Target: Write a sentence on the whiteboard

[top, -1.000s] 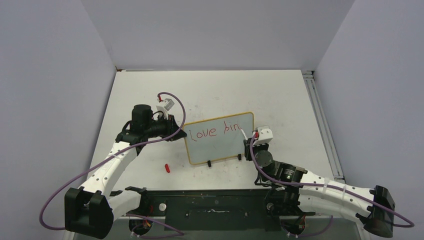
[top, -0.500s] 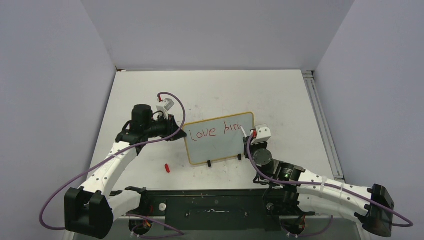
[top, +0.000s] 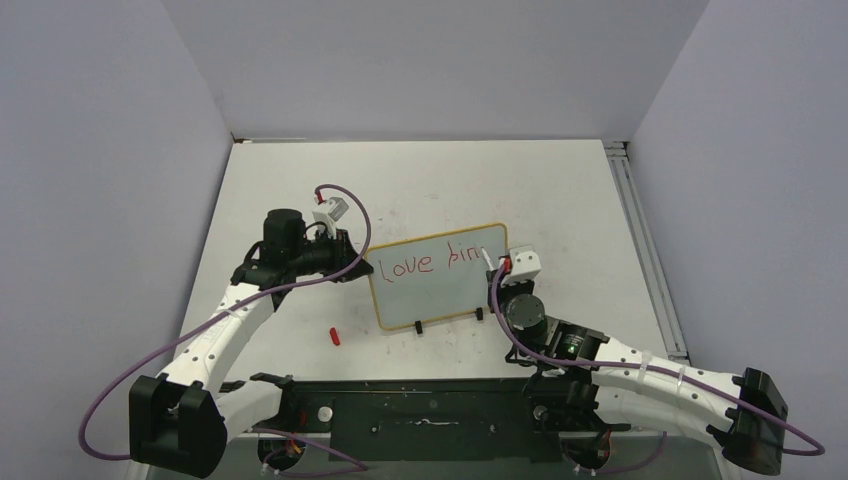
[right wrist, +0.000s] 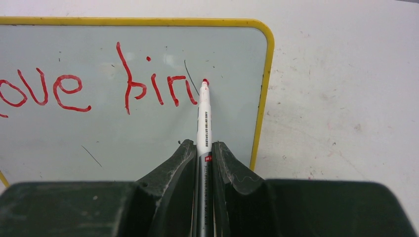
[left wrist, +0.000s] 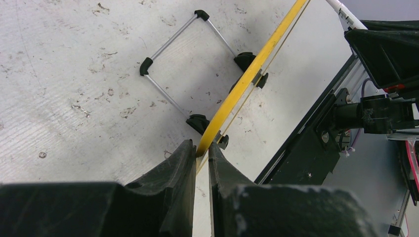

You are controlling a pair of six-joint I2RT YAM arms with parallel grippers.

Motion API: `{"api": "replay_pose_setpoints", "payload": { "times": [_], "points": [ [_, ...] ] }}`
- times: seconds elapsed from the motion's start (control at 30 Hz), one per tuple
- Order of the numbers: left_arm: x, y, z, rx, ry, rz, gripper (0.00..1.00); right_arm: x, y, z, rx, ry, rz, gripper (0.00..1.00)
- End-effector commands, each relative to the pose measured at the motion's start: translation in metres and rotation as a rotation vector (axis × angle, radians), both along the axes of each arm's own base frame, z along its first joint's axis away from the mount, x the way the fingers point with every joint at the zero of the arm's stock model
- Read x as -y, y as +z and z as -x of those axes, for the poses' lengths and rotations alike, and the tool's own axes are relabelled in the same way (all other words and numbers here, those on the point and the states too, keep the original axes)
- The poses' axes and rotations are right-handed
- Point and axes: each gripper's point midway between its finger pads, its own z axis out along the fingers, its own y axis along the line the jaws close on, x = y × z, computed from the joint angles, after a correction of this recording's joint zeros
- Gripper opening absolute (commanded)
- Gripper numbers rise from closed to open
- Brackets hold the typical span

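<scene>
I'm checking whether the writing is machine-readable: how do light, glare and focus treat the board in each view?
Right wrist: the glossy, yellow-framed whiteboard reads grey, with one faint glare patch; red handwritten words sharp; thin shadow-like line beside the white marker pen. Top external: even light, words tiny. Left wrist: board edge-on, no words visible.

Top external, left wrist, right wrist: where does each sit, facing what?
Top external: high behind the bases, looking down at the table, whiteboard and both whole arms.
Left wrist: on the left arm, looking along the left gripper, shut on the whiteboard's yellow frame, seen edge-on.
Right wrist: on the right arm, looking along the right gripper and its marker at the red writing.
Shared: top external and right wrist both show the writing.
</scene>
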Motion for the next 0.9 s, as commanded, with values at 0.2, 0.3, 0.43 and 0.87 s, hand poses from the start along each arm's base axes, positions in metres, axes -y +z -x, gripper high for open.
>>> {"api": "replay_pose_setpoints", "payload": {
  "times": [0.2, 0.3, 0.43, 0.87],
  "points": [
    [0.001, 0.016, -0.004, 0.056, 0.0, 0.011, 0.1, -0.012, 0.019, -0.003, 0.025, 0.039, -0.056, 0.05],
    [0.001, 0.016, -0.004, 0.059, 0.0, 0.011, 0.1, -0.01, 0.012, 0.0, 0.005, 0.037, -0.054, 0.05],
    [0.001, 0.017, -0.004, 0.059, 0.001, 0.011, 0.1, -0.006, 0.002, 0.003, -0.017, 0.027, -0.062, 0.05],
    [0.001, 0.017, -0.004, 0.061, -0.001, 0.012, 0.1, 0.0, -0.013, 0.007, -0.055, 0.01, -0.061, 0.05]
  ]
}}
